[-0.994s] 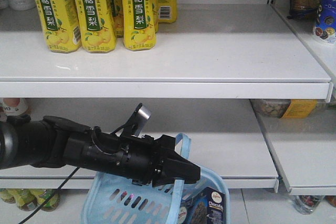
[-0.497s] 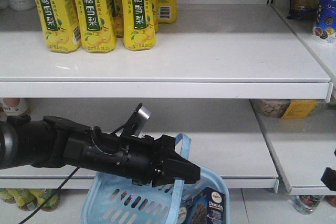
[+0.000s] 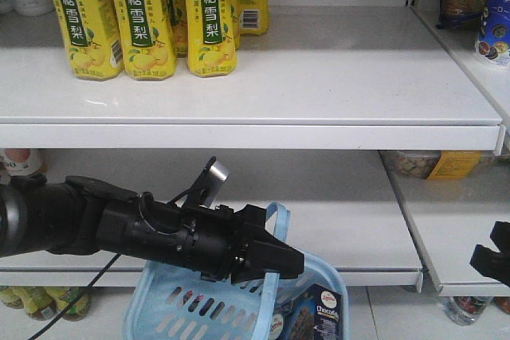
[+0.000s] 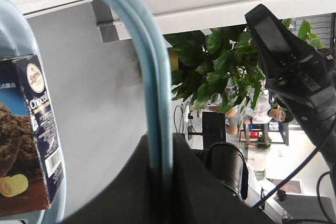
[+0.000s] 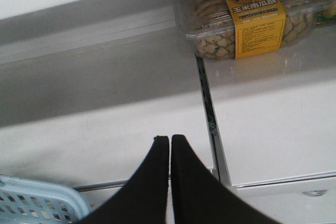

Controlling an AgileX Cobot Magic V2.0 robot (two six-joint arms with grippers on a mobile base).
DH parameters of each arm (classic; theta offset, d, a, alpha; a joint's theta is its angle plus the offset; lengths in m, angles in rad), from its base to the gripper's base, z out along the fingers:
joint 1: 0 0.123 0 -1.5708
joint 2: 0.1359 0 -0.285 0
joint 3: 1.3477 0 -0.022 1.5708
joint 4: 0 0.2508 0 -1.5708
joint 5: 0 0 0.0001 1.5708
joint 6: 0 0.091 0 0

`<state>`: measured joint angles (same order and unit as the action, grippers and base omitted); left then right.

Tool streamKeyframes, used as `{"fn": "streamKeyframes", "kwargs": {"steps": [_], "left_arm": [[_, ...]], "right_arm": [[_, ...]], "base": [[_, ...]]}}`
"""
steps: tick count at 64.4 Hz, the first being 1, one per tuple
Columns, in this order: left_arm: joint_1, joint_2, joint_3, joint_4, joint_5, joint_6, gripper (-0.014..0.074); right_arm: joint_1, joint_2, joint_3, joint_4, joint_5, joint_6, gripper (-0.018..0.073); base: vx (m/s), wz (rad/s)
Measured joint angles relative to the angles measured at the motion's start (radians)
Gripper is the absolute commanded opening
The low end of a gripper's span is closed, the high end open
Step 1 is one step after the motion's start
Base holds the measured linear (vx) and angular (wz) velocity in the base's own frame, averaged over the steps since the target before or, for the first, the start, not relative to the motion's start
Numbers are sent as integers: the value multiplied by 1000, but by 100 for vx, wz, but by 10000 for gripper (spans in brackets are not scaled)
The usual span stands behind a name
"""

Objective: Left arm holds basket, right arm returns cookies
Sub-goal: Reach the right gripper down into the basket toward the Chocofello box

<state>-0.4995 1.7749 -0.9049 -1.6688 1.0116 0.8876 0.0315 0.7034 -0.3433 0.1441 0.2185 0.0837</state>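
The light blue basket (image 3: 179,308) hangs in front of the lower shelf by its pale blue loop handle (image 3: 278,214). My left gripper (image 3: 275,267) is shut on that handle, and the left wrist view shows the handle (image 4: 149,72) pinched between the dark jaws of the left gripper (image 4: 160,153). The dark navy cookies box (image 3: 319,314) stands upright inside the basket, at its right end; the same cookies box (image 4: 29,140) fills the left side of the left wrist view. My right gripper (image 5: 169,139) is shut and empty, above the lower shelf's front edge, right of the basket corner (image 5: 37,198). The right gripper (image 3: 492,262) shows only partly at the right edge.
Yellow drink cartons (image 3: 135,13) stand at the upper shelf's left. A clear pack of biscuits with an orange label (image 5: 252,17) lies at the back of the lower right shelf. A narrow gap (image 5: 206,103) separates the two shelf boards. Bottles (image 3: 48,300) sit below.
The right arm has come into view at the right edge and moved down slightly. The left arm, basket and cookies box have not moved.
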Motion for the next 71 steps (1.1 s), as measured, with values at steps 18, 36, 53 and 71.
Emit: {"fn": "streamKeyframes", "kwargs": {"steps": [18, 36, 53, 71], "left_arm": [[0, 0, 0, 0, 0, 0, -6], [0, 0, 0, 0, 0, 0, -6], [0, 0, 0, 0, 0, 0, -6], [0, 0, 0, 0, 0, 0, -6]], "right_arm": [[78, 48, -1, 130, 77, -3, 249], [221, 192, -2, 177, 110, -7, 468], [353, 347, -7, 370, 134, -16, 474], [450, 512, -92, 526, 172, -130, 474]], "base": [[0, 0], [0, 0], [0, 0], [0, 0]]}}
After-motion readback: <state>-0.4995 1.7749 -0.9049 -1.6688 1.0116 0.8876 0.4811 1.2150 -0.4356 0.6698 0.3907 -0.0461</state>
